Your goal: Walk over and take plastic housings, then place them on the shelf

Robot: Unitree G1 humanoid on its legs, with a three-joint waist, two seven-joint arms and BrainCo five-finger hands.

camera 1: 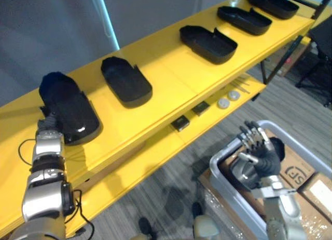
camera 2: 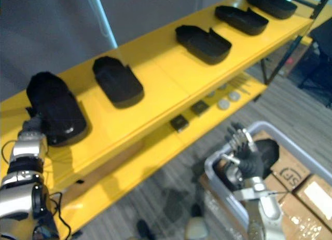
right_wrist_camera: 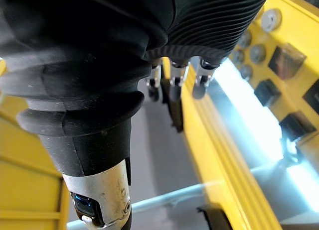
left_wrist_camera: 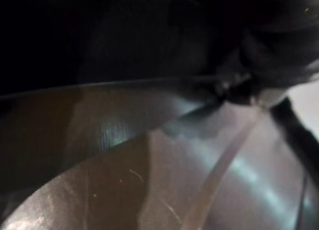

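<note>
Left hand (camera 1: 47,123) at housing (camera 1: 70,107) by shelf (camera 1: 171,89) edge (fingers hidden, cannot tell); right hand (camera 1: 258,147) relaxed, empty.

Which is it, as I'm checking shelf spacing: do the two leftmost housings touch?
Apart. The left eye view shows bare yellow shelf between the leftmost housing and the second housing.

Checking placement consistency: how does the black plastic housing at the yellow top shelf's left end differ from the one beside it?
The left-end black plastic housing lies hollow side up, glossy; the neighbouring housing also lies hollow side up, rim showing. The left hand is at the left-end housing's near end; the neighbouring housing stands untouched. Both are black, elongated, and rest on the yellow top shelf.
</note>
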